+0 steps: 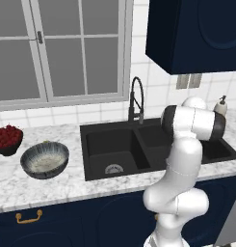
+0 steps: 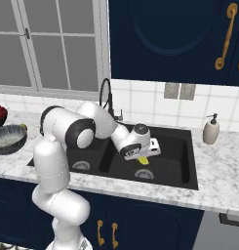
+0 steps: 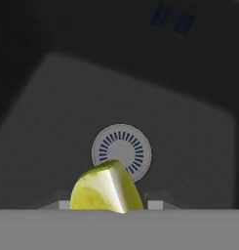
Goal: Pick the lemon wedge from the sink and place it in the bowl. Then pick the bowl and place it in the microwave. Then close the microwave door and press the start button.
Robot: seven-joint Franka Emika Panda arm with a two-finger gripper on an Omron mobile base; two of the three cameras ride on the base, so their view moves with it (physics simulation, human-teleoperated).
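Observation:
My gripper (image 2: 142, 156) hangs inside the right basin of the black sink (image 2: 175, 157), shut on the small yellow lemon wedge (image 2: 144, 160). In the hand view the lemon wedge (image 3: 106, 191) sits between the fingertips, held a little above the round steel drain (image 3: 122, 150). The grey-blue bowl (image 1: 44, 159) with its pale inside stands on the marble counter left of the sink, and its rim shows as the bowl (image 2: 9, 137) at the far left. The microwave and its door are out of view.
A dark bowl of red fruit (image 1: 6, 139) stands behind the grey-blue bowl. The black spring-neck faucet (image 1: 137, 99) rises behind the sink divider. A soap dispenser (image 2: 210, 129) sits on the counter to the right. Navy wall cabinets (image 1: 196, 34) hang overhead.

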